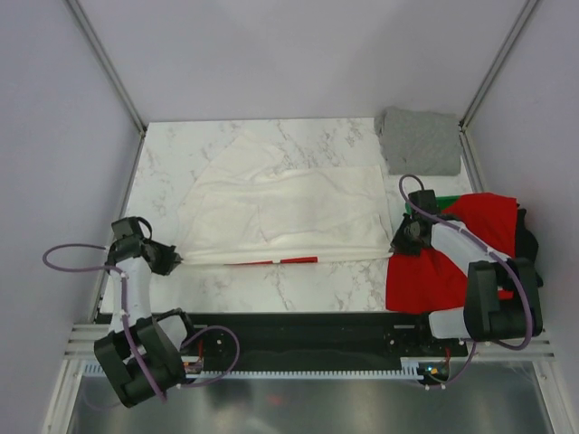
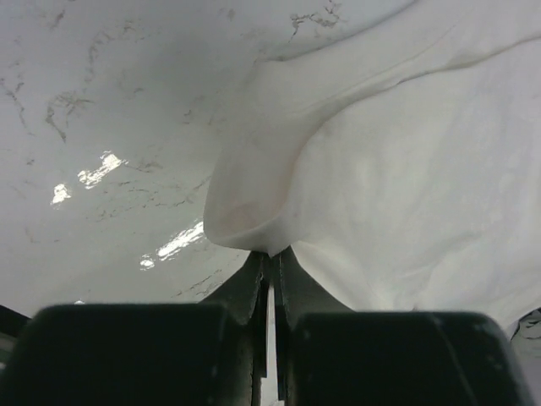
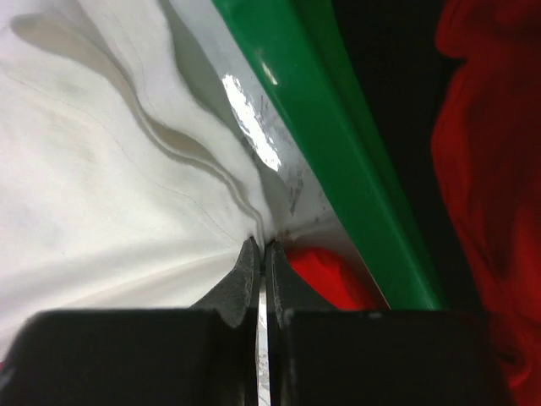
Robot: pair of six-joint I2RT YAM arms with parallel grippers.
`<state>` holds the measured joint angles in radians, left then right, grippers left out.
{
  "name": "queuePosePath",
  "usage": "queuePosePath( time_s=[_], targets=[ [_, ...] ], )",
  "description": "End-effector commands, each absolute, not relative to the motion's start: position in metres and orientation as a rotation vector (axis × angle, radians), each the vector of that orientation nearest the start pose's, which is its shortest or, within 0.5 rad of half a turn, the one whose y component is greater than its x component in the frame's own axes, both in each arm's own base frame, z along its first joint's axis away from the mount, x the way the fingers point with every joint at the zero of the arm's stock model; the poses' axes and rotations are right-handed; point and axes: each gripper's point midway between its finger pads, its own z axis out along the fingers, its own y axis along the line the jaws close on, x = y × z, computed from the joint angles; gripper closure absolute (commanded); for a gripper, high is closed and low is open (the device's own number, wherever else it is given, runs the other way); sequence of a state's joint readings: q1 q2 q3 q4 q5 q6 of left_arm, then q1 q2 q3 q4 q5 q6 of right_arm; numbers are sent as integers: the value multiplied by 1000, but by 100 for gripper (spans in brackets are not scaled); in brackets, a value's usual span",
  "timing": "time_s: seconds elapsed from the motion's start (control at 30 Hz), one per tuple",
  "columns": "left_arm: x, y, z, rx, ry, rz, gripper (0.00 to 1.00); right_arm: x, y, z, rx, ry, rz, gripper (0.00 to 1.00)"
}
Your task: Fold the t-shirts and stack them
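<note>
On the marble counter (image 1: 298,285), centre frame, the white shirt (image 1: 280,212) lies spread; left fingers (image 2: 254,279) and right fingers (image 3: 247,271) pinch its lower corners, apparently to stretch it taut for folding.

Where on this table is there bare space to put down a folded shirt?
Bare marble on the table: the far-left corner beside the white shirt, and the near strip between its hem and the table's near edge. The right side is crowded: grey folded square, green crate, red shirt.
</note>
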<state>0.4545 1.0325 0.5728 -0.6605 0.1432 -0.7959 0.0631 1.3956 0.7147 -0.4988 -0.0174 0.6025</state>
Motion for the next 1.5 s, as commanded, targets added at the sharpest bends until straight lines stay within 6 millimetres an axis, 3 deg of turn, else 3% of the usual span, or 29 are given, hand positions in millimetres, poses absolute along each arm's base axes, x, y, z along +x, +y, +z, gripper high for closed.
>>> queuePosePath(
  time_s=[0.0,0.1,0.13,0.17,0.2,0.27,0.3,0.4,0.43,0.5,0.53,0.6,0.63,0.67,0.7,0.77,0.8,0.83,0.87,0.9,0.97,1.0,1.07,1.1,1.13,1.17,1.2,1.23,1.47],
  targets=[
    [212,69,78,-1569,2081,-169,95,252,30,28,747,2636,131,100],
    [209,72,94,-1552,2047,-152,89,242,29,33,765,2623,132,100],
    [208,72,97,-1554,2042,-155,82,238,28,35,777,2623,126,97],
    [207,71,101,-1555,2032,-162,55,237,28,38,788,2609,127,87],
    [208,68,111,-1535,2017,-187,43,239,28,47,784,2578,139,55],
    [209,66,123,-1524,1979,-210,16,245,26,67,780,2535,146,9],
    [212,66,142,-1493,1926,-233,11,251,26,80,768,2500,159,2],
    [226,68,192,-1428,1807,-296,5,275,27,126,698,2427,189,2],
    [235,70,197,-1418,1815,-315,5,291,29,152,663,2375,214,2],
    [258,63,213,-1337,1816,-429,8,309,34,163,589,2387,222,2],
    [281,65,235,-1229,1761,-489,10,327,36,185,553,2347,229,2],
    [319,57,247,-1142,1810,-509,15,350,40,174,492,2411,179,2],
    [336,56,248,-1057,1866,-444,15,369,43,189,465,2381,182,2],
    [362,55,226,-1038,1970,-386,14,380,49,187,433,2396,175,2],
    [393,42,248,-929,1981,-371,14,395,51,164,422,2458,142,2],
    [430,29,244,-786,2067,-377,15,426,51,166,375,2451,108,3],
    [471,17,233,-721,2126,-404,15,436,51,136,372,2527,73,4],
    [488,12,226,-642,2165,-394,15,456,49,144,356,2502,49,6],
    [504,5,213,-604,2213,-408,15,464,51,136,349,2520,45,13],
    [537,-2,203,-561,2230,-417,15,473,51,108,349,2578,19,14],
    [565,-11,187,-483,2259,-439,15,493,50,104,367,2567,-2,19],
    [587,-13,171,-469,2265,-443,15,499,52,82,375,2602,-6,20],
    [604,-18,161,-442,2261,-476,15,517,58,79,392,2584,31,25],
    [619,-20,169,-419,2222,-495,15,520,60,61,402,2611,26,25],
    [629,-22,145,-421,2245,-519,15,528,62,62,409,2593,35,25],
    [635,-27,140,-406,2239,-542,15,532,64,57,410,2591,40,26],
    [647,-34,149,-363,2193,-563,15,537,64,51,420,2580,34,26],
    [652,-38,134,-356,2200,-574,15,540,66,50,422,2573,32,26],
    [675,-59,101,-322,2157,-609,12,548,55,37,461,2539,-76,26]
  ],
)
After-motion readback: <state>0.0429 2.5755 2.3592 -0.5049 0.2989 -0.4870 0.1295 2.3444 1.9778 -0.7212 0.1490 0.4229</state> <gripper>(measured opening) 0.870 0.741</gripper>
